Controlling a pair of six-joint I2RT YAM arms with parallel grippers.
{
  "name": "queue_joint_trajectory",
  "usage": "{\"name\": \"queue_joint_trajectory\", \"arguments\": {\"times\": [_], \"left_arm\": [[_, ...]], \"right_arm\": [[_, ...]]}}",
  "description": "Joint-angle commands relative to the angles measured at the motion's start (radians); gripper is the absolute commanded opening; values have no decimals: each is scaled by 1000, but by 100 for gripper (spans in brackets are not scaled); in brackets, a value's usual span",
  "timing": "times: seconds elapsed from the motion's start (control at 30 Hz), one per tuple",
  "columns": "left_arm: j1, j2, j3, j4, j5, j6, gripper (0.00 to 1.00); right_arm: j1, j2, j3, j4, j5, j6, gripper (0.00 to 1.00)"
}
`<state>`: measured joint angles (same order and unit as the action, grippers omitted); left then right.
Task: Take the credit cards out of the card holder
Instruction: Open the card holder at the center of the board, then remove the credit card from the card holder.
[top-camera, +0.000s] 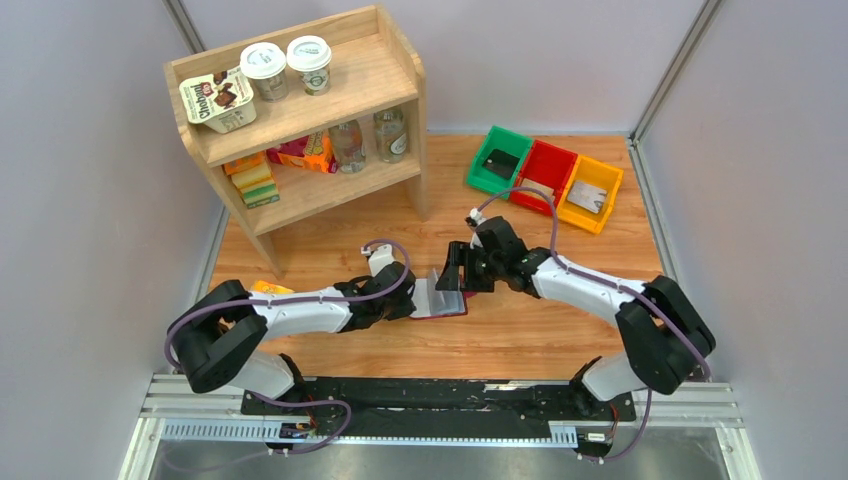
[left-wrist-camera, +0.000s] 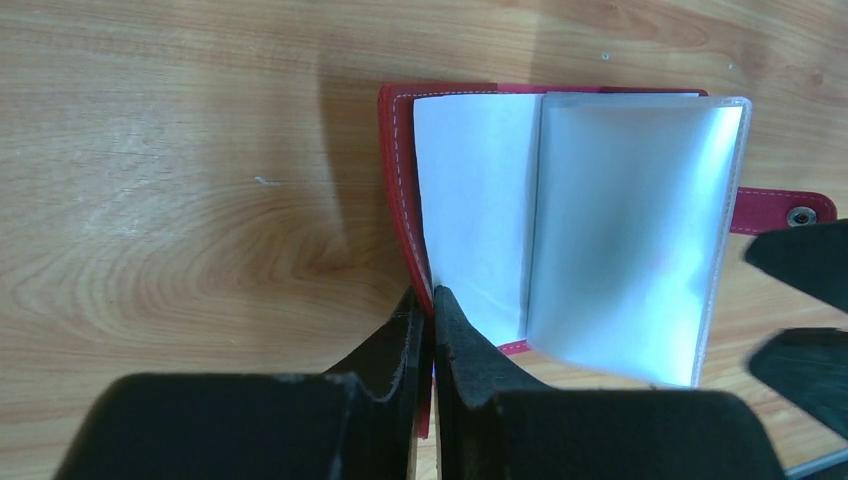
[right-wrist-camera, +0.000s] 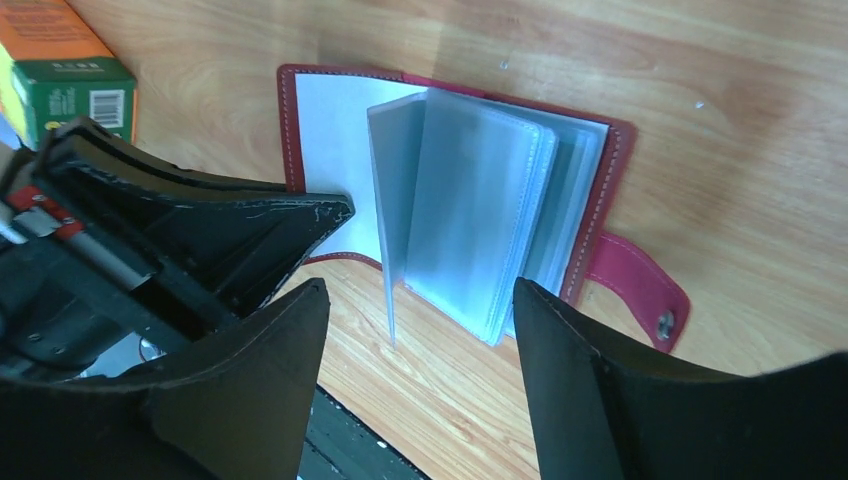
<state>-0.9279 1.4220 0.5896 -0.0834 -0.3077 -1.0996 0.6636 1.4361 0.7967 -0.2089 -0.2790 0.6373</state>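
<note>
Open maroon card holder (right-wrist-camera: 635, 285) lies on the worktop (right-wrist-camera: 700, 60) between the arms. The left pincer (left-wrist-camera: 431, 297) is clamped narrow on its cover edge. The right pincer (right-wrist-camera: 420, 290) hovers wide over the fanned clear sleeves (right-wrist-camera: 470, 220). It should pinch one card edge and pull straight out.

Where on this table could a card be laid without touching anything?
Bare wood lies between the shelf and the green bin, and along the near edge on the robot's side of the card holder. The centre is crowded: the left gripper pinches the holder's cover, and the open right gripper hangs above its sleeves.
</note>
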Motion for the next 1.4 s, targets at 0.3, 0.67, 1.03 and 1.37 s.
{"name": "queue_joint_trajectory", "arguments": {"times": [0.3, 0.67, 1.03, 1.37], "left_arm": [[0, 0, -66, 77, 42, -58, 13], [0, -104, -154, 111, 16, -106, 38], [0, -368, -189, -56, -50, -98, 49], [0, -364, -133, 42, -33, -31, 37]], "right_arm": [[71, 124, 59, 200, -132, 68, 57], [100, 253, 73, 370, -227, 116, 40], [100, 376, 84, 347, -207, 128, 37], [100, 311, 84, 310, -143, 121, 17]]}}
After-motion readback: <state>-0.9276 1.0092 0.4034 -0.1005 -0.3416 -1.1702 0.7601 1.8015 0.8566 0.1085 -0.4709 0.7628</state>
